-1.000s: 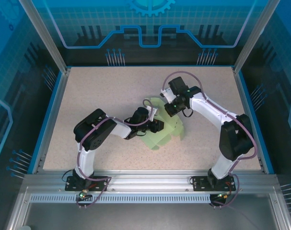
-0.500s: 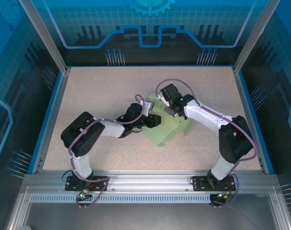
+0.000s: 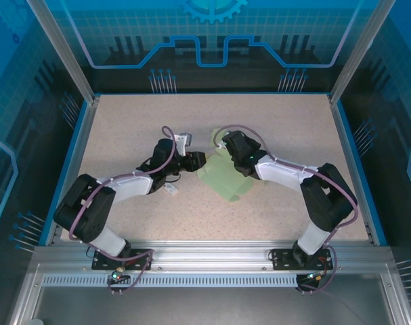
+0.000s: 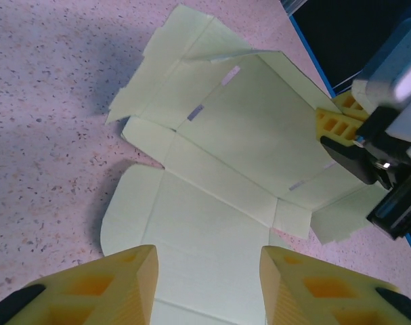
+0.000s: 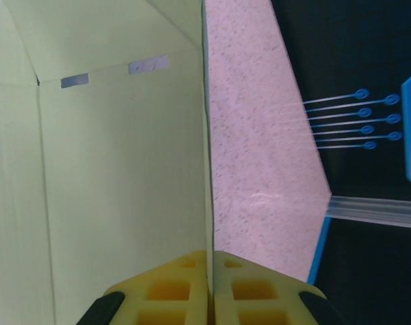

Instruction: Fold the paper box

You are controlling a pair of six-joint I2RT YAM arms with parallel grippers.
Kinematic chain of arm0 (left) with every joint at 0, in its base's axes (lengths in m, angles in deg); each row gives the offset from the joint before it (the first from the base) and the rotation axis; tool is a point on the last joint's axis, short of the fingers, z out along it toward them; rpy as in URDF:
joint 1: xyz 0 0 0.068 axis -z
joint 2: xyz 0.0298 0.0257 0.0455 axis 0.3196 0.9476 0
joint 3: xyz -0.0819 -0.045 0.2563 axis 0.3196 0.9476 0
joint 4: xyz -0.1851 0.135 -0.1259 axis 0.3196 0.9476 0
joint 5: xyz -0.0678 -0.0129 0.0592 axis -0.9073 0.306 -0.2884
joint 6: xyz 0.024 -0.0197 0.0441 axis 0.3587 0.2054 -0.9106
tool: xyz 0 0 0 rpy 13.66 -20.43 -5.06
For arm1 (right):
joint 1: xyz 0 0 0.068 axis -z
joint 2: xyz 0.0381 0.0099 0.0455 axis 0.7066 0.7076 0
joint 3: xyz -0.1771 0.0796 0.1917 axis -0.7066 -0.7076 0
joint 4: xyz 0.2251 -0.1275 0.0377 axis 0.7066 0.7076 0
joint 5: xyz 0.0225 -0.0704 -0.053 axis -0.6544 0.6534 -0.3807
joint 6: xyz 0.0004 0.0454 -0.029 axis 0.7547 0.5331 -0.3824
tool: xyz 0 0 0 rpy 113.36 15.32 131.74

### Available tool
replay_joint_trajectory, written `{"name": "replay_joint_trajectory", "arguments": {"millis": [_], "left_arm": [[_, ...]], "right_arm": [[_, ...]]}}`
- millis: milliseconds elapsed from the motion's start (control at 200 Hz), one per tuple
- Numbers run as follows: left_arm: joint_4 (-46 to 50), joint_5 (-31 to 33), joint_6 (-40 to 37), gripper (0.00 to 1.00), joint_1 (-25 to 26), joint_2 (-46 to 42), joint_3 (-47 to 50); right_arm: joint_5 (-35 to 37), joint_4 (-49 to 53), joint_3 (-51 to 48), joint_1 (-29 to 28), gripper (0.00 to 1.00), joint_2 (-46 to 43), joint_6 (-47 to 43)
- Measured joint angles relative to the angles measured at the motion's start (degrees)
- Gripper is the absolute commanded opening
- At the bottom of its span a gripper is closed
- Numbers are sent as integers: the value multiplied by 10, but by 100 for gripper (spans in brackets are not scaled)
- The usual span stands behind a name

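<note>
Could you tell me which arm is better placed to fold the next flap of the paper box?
Probably the left. The right gripper is shut on an edge of the paper box, while the left gripper is open with a free flap just ahead of it.

Right gripper [image 5: 208, 269]: yellow jaws pinched together on the thin edge of the paper box [image 5: 117, 169], sheet running edge-on between them. Two small slits [image 5: 148, 65] sit by a crease near the top. Speckled table [image 5: 259, 135] lies right of the sheet, with a blue rim [image 5: 318, 252] at its edge.
</note>
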Motion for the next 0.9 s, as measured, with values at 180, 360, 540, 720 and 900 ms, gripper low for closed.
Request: {"name": "replay_joint_trajectory", "arguments": {"millis": [180, 360, 540, 720, 900], "left_arm": [[19, 0, 0, 47, -1, -1, 0], [24, -1, -2, 52, -7, -2, 0], [21, -29, -9, 53, -7, -2, -2], [6, -64, -14, 54, -7, 15, -40], [7, -73, -29, 56, -7, 30, -87]], "right_arm": [[18, -52, -17, -6, 9, 12, -31], [-38, -24, -17, -2, 10, -5, -16], [-152, 67, 14, 21, 9, -50, 20], [-221, 131, 57, 38, 8, -55, 49], [-260, 176, 61, 38, 8, -55, 66]]}}
